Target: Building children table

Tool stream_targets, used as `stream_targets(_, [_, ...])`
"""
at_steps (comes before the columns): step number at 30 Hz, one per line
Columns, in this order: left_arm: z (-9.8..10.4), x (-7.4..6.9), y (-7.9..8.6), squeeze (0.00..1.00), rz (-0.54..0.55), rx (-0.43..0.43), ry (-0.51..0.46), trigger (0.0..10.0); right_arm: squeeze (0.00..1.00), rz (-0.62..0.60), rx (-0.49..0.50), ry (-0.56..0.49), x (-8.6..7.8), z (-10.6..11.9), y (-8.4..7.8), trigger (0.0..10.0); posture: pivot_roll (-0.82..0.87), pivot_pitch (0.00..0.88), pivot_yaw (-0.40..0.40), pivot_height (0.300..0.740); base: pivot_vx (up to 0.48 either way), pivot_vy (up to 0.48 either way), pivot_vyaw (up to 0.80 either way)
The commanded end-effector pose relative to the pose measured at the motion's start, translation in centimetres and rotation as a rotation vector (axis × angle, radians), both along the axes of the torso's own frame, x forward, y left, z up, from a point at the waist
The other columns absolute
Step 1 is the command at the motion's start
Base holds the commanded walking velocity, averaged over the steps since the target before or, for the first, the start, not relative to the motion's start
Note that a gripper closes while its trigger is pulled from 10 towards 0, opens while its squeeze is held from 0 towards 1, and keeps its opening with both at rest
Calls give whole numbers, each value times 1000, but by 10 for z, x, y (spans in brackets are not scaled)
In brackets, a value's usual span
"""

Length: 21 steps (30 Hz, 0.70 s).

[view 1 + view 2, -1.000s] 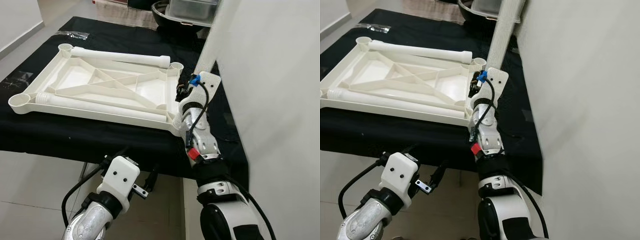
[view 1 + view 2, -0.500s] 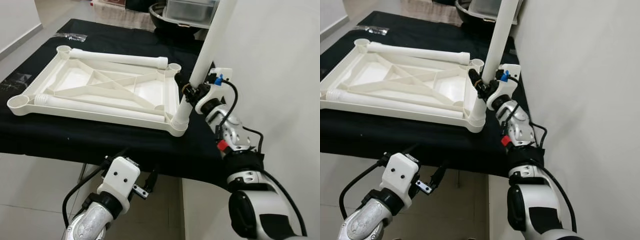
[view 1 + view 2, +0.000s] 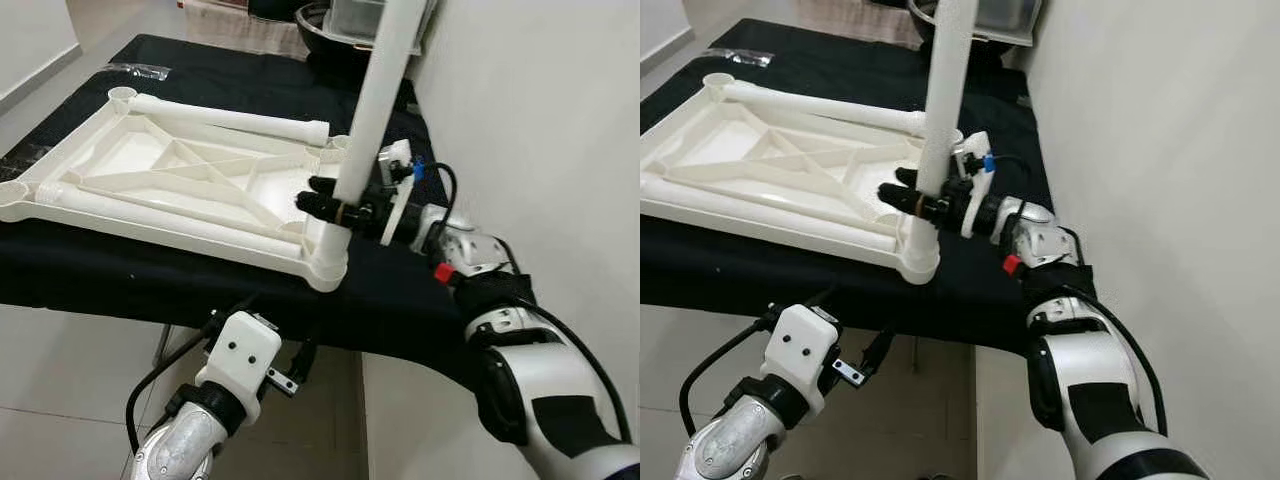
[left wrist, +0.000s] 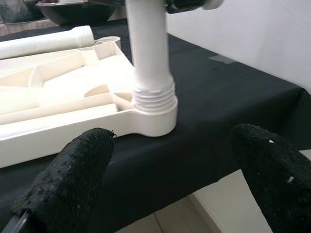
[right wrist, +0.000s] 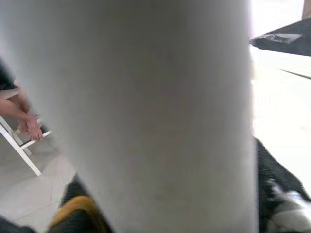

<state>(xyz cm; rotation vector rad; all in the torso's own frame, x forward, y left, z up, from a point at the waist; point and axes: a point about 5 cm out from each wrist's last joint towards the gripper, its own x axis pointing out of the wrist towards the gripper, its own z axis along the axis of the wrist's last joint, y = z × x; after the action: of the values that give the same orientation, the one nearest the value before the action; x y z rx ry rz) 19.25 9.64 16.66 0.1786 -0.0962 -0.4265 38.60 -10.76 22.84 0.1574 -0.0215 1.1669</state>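
The upright leg [image 3: 372,110] is gripped by the right tool [image 3: 335,205] just above the tabletop [image 3: 170,190] corner socket; the left tool [image 4: 160,179] is held open in front of the bench [image 3: 400,300] edge.

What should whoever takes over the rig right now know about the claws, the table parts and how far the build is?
Right claw: shut on the upright leg, gripping it low, just above the near right corner socket of the tabletop.
Left claw: open, idle, in front of the black-covered bench, facing that same corner.
Tabletop lies upside down on the bench. Two more legs lie flat on it: one along the far edge, one along the near edge.
Done: the first leg stands in its socket; threads still show above the socket, so it may not be fully seated.
Left: finish this leg, then fit the others.
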Motion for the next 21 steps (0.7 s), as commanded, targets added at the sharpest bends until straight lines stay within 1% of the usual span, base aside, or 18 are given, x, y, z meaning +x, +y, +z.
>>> stream_targets(1, [1, -2, -2, 0, -8, -3, -7, 10000, 0, -45, 6, -42, 4, 7, 9, 0, 153, 92, -170, 740, 0, 0, 0])
stream_targets(2, [2, -2, -2, 0, -6, -2, -8, 10000, 0, -76, 20, -45, 6, 9, 9, 0, 153, 92, -170, 740, 0, 0, 0])
stream_targets(4, [2, -2, -2, 0, -6, -2, -8, 10000, 0, -76, 20, -45, 6, 9, 9, 0, 153, 92, -170, 740, 0, 0, 0])
stream_targets(5, [2, -2, -2, 0, -5, 0, -8, 10000, 0, -167, 29, -43, 10, 9, 8, 0, 150, 97, -171, 740, 0, 0, 0])
stream_targets(7, [1, -1, -2, 0, -5, 1, -8, 10000, 0, -385, 15, -69, 17, 6, -1, 0, 134, 99, -162, 740, 0, 0, 0])
stream_targets(8, [1, -1, -2, 0, -5, 1, -8, 10000, 0, -385, 15, -69, 17, 6, -1, 0, 134, 99, -162, 740, 0, 0, 0])
stream_targets(9, [1, -1, -2, 0, -5, 1, -8, 10000, 0, -463, 10, -80, 18, 5, -5, 0, 132, 99, -160, 740, 0, 0, 0])
stream_targets(10, [1, -1, -2, 0, -5, 1, -8, 10000, 0, -463, 10, -80, 18, 5, -5, 0, 132, 99, -160, 740, 0, 0, 0])
stream_targets(11, [1, 0, -3, 0, -7, 0, -8, 10000, 0, -584, 22, -53, 21, 1, -12, 0, 128, 102, -161, 740, 0, 0, 0])
stream_targets(12, [1, 0, -3, 0, -7, 0, -8, 10000, 0, -584, 22, -53, 21, 1, -12, 0, 128, 102, -161, 740, 0, 0, 0])
stream_targets(13, [1, 0, -3, 0, -10, -1, -9, 10000, 0, -729, 26, -19, 22, -5, -20, 0, 127, 99, -157, 740, 0, 0, 0])
stream_targets(14, [1, 1, -4, 0, -12, -2, -10, 10000, 0, -822, 27, 7, 22, -10, -26, 0, 127, 99, -157, 740, 0, 0, 0])
stream_targets(15, [1, 1, -4, 0, -12, -2, -10, 10000, 0, -822, 27, 7, 22, -10, -26, 0, 127, 99, -157, 740, 0, 0, 0])
stream_targets(16, [1, 1, -4, 0, -13, -2, -11, 10000, 0, -948, 8, 17, 20, -17, -31, 0, 121, 100, -156, 740, 0, 0, 0])
stream_targets(17, [1, 1, -4, 0, -13, -2, -11, 10000, 0, -948, 8, 17, 20, -17, -31, 0, 121, 100, -156, 740, 0, 0, 0])
stream_targets(19, [0, 2, -4, 0, -12, -4, -13, 10000, 0, -1218, 11, 65, 9, -29, -31, 0, 118, 88, -152, 740, 0, 0, 0])
stream_targets(21, [0, 2, -4, 0, -12, -4, -13, 10000, 0, -1218, 11, 65, 9, -29, -31, 0, 118, 88, -152, 740, 0, 0, 0])
